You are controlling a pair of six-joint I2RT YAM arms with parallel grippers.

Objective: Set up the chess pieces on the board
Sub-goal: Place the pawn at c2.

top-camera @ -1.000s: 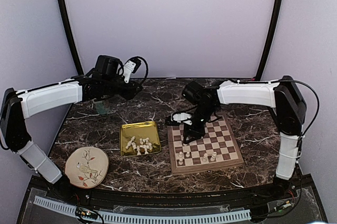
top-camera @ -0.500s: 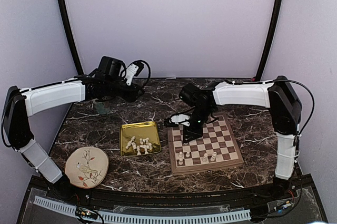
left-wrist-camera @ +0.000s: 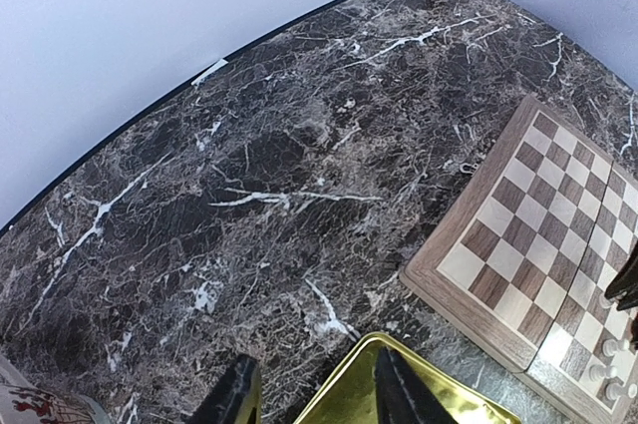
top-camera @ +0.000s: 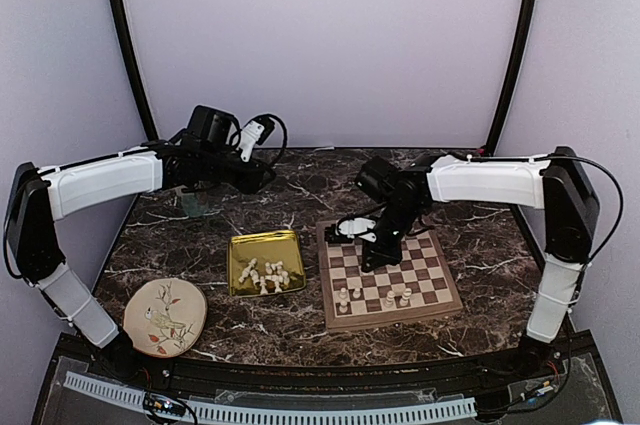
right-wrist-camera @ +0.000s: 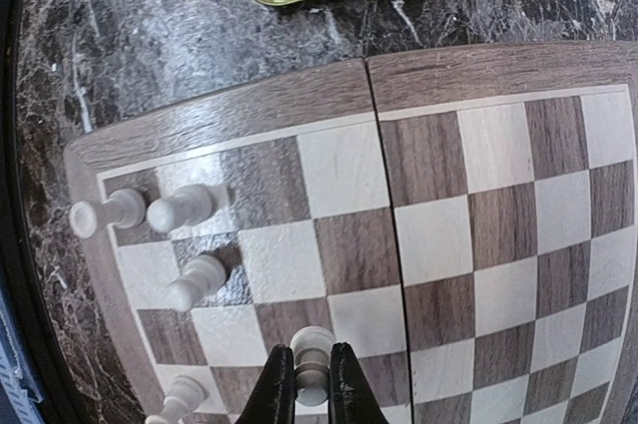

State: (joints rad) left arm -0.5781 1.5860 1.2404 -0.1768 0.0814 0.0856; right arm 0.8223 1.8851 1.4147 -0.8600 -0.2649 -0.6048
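The wooden chessboard lies right of centre and also shows in the right wrist view and the left wrist view. My right gripper hangs over the board's left half. It is shut on a cream-white chess piece, held just above the squares. A few pieces stand in the board's near rows, and some show in the right wrist view. Several more pieces lie in the gold tray. My left gripper is open and empty, high above the tray's far edge.
A round cream plate with a bird drawing sits at the near left. A small greenish object stands under the left arm at the back left. The gold tray's corner shows between the left fingers. The table is dark marble with white walls behind.
My right gripper has moved from the board's left edge to the right, further over the board, and has closed on the piece. The left arm has barely moved.
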